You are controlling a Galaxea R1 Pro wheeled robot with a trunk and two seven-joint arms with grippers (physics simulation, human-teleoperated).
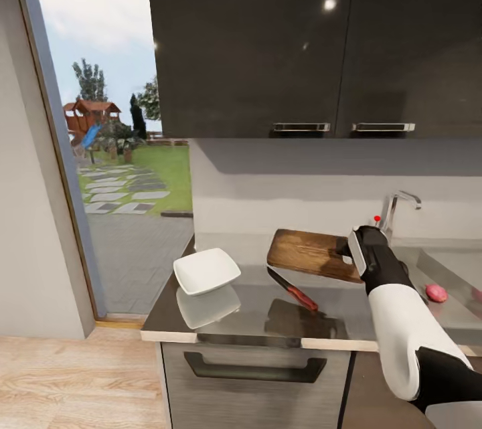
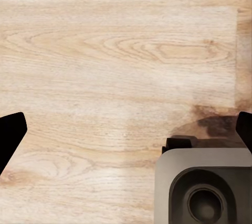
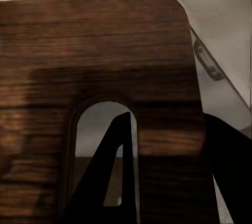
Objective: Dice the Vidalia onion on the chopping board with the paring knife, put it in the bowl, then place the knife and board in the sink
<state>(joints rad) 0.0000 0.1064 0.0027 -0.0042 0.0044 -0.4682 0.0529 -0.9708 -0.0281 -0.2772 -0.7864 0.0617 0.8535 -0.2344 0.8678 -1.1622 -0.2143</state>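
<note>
The right gripper (image 1: 353, 251) seems clamped on the handle end of the chopping board (image 1: 308, 251) — lifted, tilted above the countertop (image 1: 248, 312) — so a thin edge grip could slip, dropping it onto the paring knife (image 1: 293, 289) below.

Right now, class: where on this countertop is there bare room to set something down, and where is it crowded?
Bare: the countertop strip along the front edge, below the bowl and paring knife. Crowded: around the raised chopping board held by the right gripper, towards the sink.
</note>
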